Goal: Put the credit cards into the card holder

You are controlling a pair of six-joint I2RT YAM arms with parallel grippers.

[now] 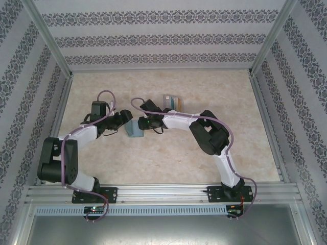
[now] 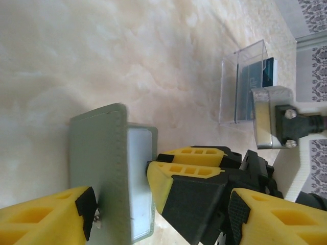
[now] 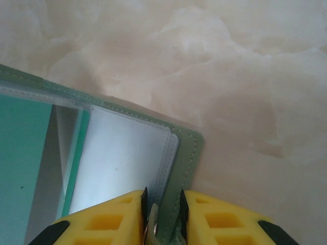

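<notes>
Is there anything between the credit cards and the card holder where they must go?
Yes. The credit cards stand inside the clear box, whose walls surround them. From above, the right end effector, closed on the edge of the card holder, and its wrist lie between the box and the holder.

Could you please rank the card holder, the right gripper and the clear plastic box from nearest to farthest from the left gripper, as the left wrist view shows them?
From the left gripper:
1. card holder: between its fingers, close against the left one.
2. right gripper: just beyond, pinching the holder's edge.
3. clear plastic box: well beyond both, at the upper right.
</notes>
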